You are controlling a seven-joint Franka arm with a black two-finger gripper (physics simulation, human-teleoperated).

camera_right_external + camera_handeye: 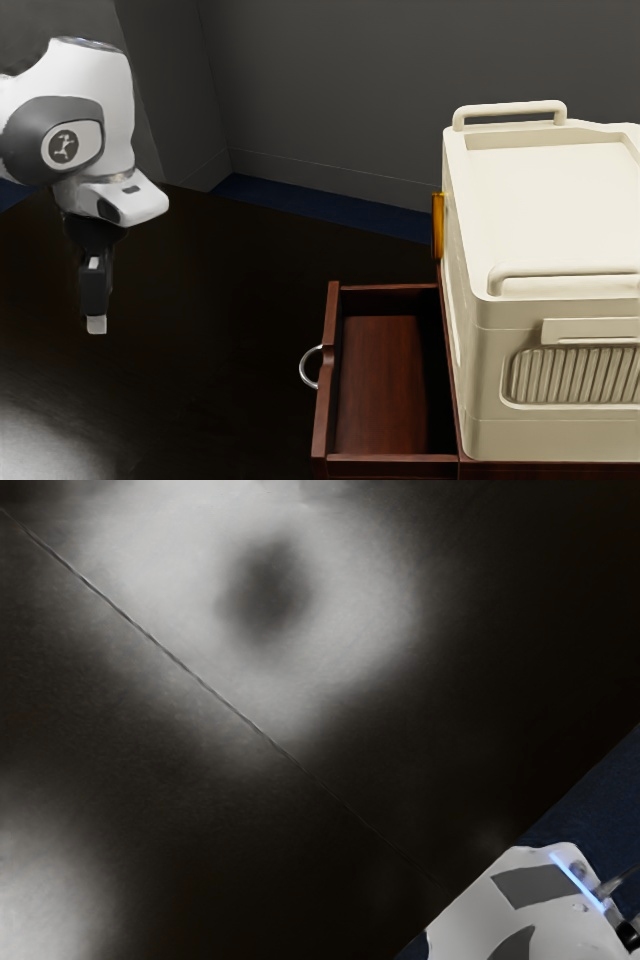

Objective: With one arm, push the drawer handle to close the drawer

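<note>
My gripper (96,323) points down above the dark table at the exterior view's left, well apart from the drawer; whether it is open or shut cannot be made out. The reddish-brown drawer (380,385) stands pulled out from beneath the cream case, and its inside looks bare. A curved silver handle (309,367) sticks out from the drawer's front, facing the exterior view's left. Nothing touches the handle.
A large cream case (545,215) with rails on top stands over the drawer's cabinet. An orange-yellow piece (437,225) juts from its side. The dark table (220,300) lies between gripper and drawer. In the wrist view, the white robot base (500,910) borders the table (400,780).
</note>
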